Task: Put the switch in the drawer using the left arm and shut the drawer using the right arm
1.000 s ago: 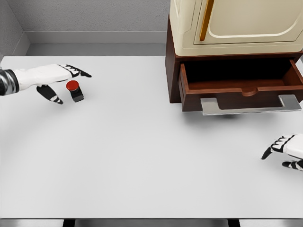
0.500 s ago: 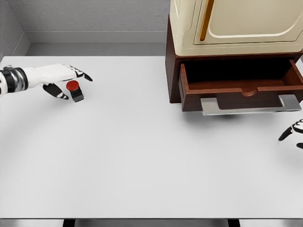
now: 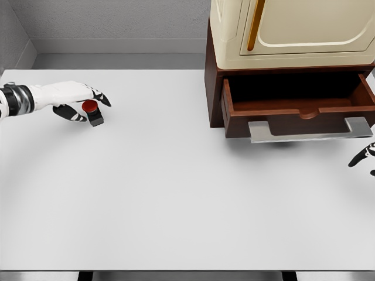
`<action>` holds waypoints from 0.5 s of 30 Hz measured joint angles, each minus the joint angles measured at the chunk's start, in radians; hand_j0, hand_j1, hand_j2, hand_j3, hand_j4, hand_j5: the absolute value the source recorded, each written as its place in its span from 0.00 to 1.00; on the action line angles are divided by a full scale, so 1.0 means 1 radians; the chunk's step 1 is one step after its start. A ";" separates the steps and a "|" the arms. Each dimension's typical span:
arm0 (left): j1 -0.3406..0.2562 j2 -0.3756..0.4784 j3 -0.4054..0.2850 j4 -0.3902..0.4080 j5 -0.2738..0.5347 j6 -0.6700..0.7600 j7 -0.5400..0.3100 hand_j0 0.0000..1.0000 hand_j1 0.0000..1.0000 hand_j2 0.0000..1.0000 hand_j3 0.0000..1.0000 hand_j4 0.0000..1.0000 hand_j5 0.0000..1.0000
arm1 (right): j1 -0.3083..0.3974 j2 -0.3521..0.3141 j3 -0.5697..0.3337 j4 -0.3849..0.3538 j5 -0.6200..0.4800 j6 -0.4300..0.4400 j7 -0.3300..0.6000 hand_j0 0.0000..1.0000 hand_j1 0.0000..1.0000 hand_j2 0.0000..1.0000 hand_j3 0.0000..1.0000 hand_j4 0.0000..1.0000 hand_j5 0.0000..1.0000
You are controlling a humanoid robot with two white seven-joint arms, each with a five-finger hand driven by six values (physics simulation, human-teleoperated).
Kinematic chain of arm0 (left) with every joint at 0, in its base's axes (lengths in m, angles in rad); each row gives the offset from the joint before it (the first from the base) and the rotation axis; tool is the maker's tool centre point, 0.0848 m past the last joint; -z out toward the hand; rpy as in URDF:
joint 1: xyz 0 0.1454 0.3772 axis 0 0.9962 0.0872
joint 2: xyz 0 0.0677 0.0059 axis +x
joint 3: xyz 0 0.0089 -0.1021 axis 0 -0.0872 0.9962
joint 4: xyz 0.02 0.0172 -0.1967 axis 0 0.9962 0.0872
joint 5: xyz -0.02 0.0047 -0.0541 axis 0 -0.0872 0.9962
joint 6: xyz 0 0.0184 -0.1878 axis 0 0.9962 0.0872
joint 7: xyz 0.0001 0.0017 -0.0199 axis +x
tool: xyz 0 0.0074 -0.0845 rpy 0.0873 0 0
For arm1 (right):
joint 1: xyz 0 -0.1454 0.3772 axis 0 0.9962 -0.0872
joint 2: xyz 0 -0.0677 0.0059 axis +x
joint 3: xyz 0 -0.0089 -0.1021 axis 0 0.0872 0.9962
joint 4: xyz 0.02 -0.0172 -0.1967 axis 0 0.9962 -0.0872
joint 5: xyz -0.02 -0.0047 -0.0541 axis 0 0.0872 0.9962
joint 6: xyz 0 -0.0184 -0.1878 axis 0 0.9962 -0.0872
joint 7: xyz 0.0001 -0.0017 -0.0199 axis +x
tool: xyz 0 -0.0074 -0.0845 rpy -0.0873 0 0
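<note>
- Your left hand [image 3: 73, 99] reaches in from the left edge over the far-left part of the white table [image 3: 176, 199], fingers [image 3: 101, 96] stretched above the switch and thumb curled in on its near side.
- The switch [image 3: 92, 112], a small black box with a red round button on top, sits on the table right at that hand; the fingers bracket it closely, but you cannot tell from this view whether they have actually clamped it.
- The switch is well apart from the drawer, across the table to the left.
- The drawer [image 3: 296, 111] is pulled out of the dark wooden base of the cabinet [image 3: 287, 35] at the upper right; its inside looks bare, and a flat grey handle [image 3: 307, 130] juts from its front.
- The cabinet's cream upper part carries a door with an orange vertical handle [image 3: 253, 26].
- Your right hand [image 3: 366, 157] barely shows at the right edge, below the drawer handle; only a couple of black-and-white fingertips are in view, so you cannot tell how it is set.
</note>
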 measured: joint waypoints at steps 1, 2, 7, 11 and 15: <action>0.000 0.000 0.000 0.000 0.000 0.000 0.000 0.74 0.74 0.74 0.74 0.74 0.74 | -0.002 0.000 0.000 0.000 -0.001 0.000 0.000 0.60 0.60 0.60 0.60 0.60 0.60; 0.000 0.001 -0.001 0.000 0.000 0.000 0.000 0.73 0.73 0.73 0.73 0.73 0.73 | -0.003 -0.001 0.000 0.000 -0.002 0.000 0.000 0.60 0.60 0.60 0.60 0.60 0.60; 0.000 0.001 -0.001 0.001 -0.001 0.000 0.000 0.65 0.65 0.65 0.65 0.65 0.65 | -0.008 -0.001 0.001 0.000 -0.004 0.000 0.000 0.59 0.59 0.59 0.59 0.59 0.59; 0.002 0.001 -0.001 0.001 -0.001 0.000 0.000 0.54 0.54 0.54 0.54 0.54 0.54 | -0.011 -0.001 0.001 0.000 -0.004 0.000 0.000 0.59 0.59 0.59 0.59 0.59 0.59; 0.002 0.000 -0.002 0.001 0.001 0.000 0.000 0.46 0.46 0.46 0.46 0.46 0.46 | -0.011 -0.002 0.001 -0.001 -0.004 0.000 0.000 0.59 0.59 0.59 0.59 0.59 0.59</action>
